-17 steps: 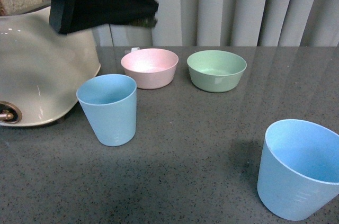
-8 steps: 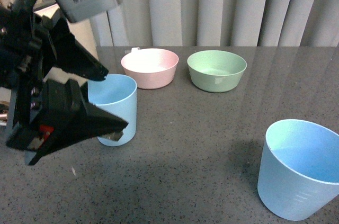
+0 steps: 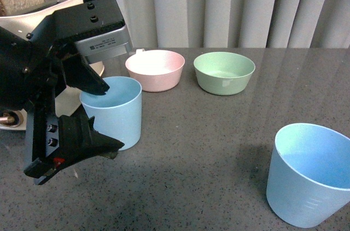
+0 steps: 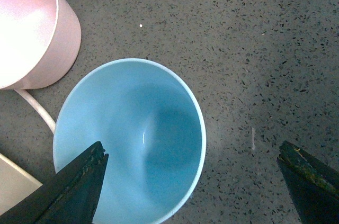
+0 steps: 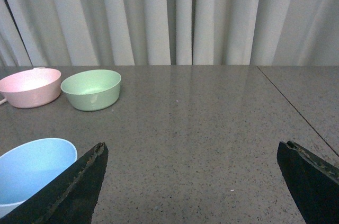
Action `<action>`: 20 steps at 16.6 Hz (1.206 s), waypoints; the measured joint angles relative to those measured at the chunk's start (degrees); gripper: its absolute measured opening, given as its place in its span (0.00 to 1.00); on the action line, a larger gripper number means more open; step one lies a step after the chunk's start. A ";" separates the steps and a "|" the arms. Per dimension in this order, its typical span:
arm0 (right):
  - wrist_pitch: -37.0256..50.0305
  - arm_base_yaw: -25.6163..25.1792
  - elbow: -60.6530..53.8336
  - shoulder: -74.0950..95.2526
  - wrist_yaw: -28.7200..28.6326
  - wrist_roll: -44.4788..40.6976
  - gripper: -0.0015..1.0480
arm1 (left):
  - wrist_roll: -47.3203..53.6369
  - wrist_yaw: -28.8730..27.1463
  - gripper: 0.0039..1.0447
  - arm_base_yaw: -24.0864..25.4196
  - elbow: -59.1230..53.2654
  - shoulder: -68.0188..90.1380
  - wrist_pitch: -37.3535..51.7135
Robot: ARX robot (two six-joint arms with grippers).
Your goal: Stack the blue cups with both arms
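Lowered since half a second ago, left claw [image 3: 112,117] is hanging wide open, straddling the rim of the left blue cup [image 3: 124,110], which is standing upright on the table [image 3: 208,138]. Pink bowl [image 3: 155,70] and green bowl [image 3: 224,72] are sitting behind. Right blue cup [image 3: 309,176] is standing upright at near right; right claw [image 5: 192,147] is gaping wide near it.

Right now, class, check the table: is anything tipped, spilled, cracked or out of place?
Nothing stands out. The left cup and the right cup stand upright and empty; the pink bowl and the green bowl sit upright side by side. The left gripper is open at the left cup.
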 joint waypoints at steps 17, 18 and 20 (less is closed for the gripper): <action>0.00 0.00 0.00 0.00 0.00 0.00 0.94 | -2.25 2.03 0.02 -1.09 4.22 4.04 -0.46; 0.00 0.00 0.00 0.00 0.00 0.00 0.94 | -2.38 2.23 0.02 -1.92 4.50 3.06 -1.03; 0.00 0.00 0.00 0.00 0.00 0.00 0.94 | -2.38 2.45 0.02 -4.17 4.92 0.87 -1.86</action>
